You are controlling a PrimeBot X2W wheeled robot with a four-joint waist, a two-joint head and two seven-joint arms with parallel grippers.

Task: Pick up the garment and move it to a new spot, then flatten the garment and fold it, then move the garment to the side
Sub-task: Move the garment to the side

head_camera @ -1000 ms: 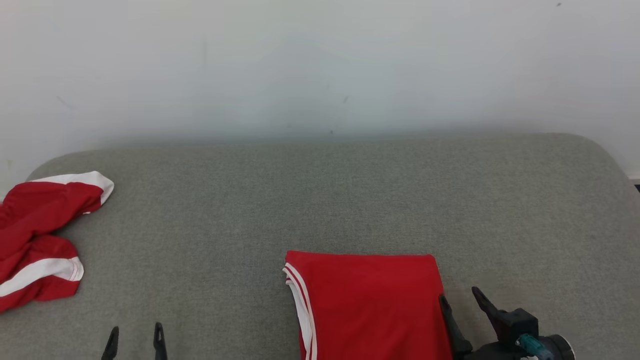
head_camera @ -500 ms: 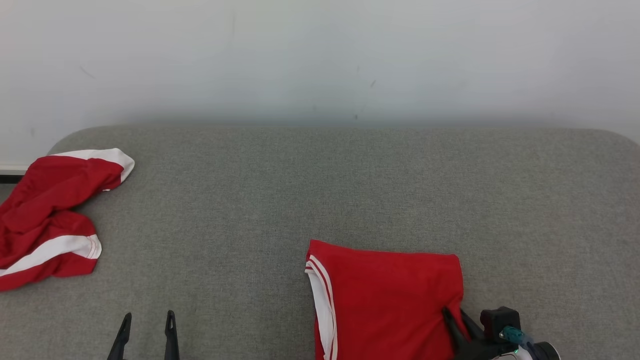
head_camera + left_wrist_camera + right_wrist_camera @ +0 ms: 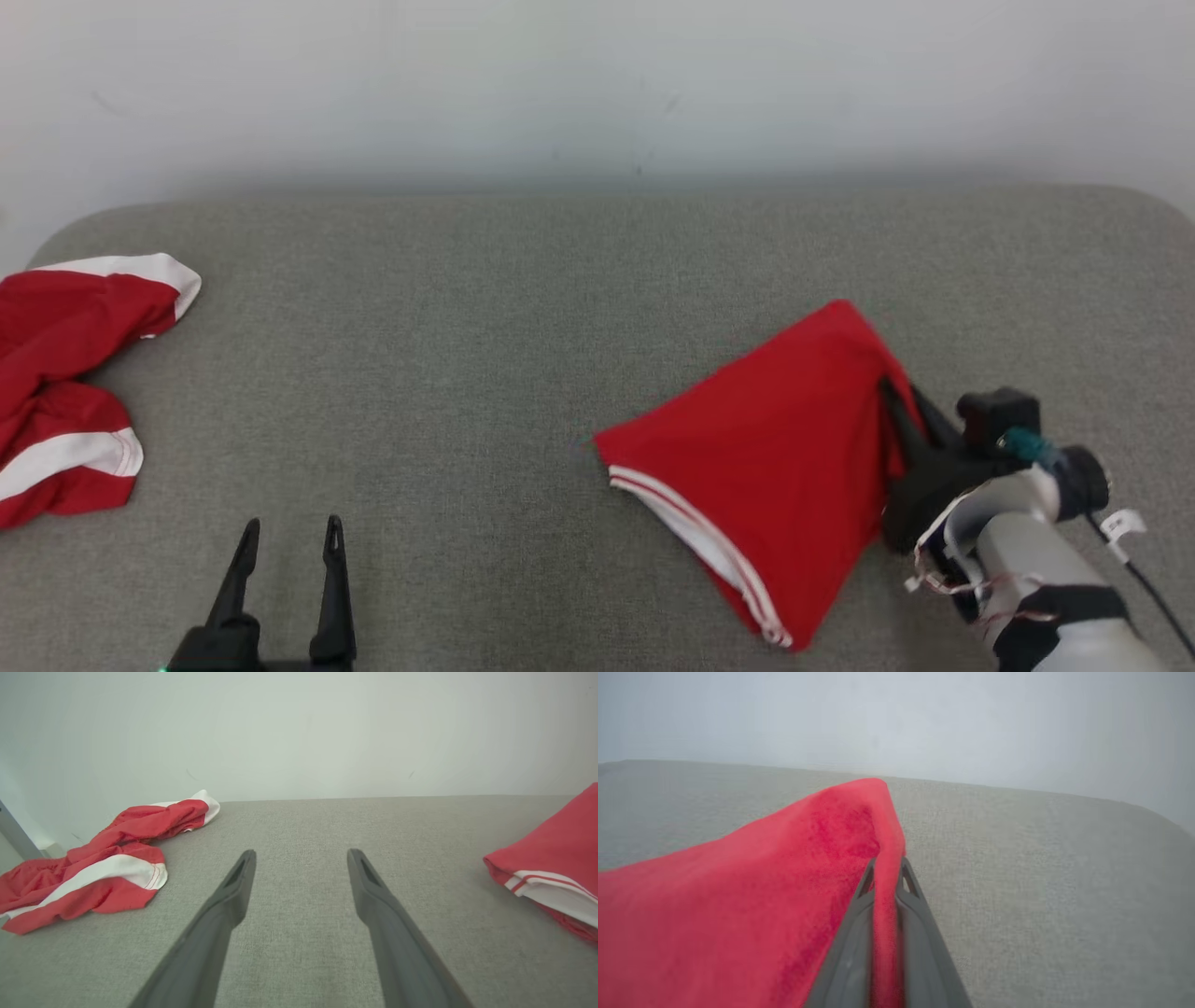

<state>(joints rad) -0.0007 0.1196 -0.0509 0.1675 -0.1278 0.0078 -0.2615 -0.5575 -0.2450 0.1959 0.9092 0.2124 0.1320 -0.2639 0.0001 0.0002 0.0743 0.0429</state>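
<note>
Right gripper (image 3: 901,399) has its two long dark fingers drawn nearly together on a thin ridge of the folded red garment with a white-striped hem (image 3: 775,448). In the right wrist view the cloth runs as a narrow red band between the fingers (image 3: 852,952) and rises past their tips into a soft peak. That pinched right edge is lifted. From it the folded red garment slopes down and to the left, with the striped hem along its near-left side, and its left corner looks to rest on the grey woven cushion surface (image 3: 467,317), right of the middle. Behind the grip, the pale right forearm (image 3: 1027,551) carries a black cable and small white tags.

Further left, the left gripper (image 3: 291,527) is at the near edge, with its fingers spread wide and nothing between them. It points across bare grey weave, well apart from both pieces of cloth. At the far left edge of the cushion lies a crumpled red garment with broad white bands (image 3: 56,373), bunched in loose folds. A plain pale wall (image 3: 560,84) stands behind the cushion.
</note>
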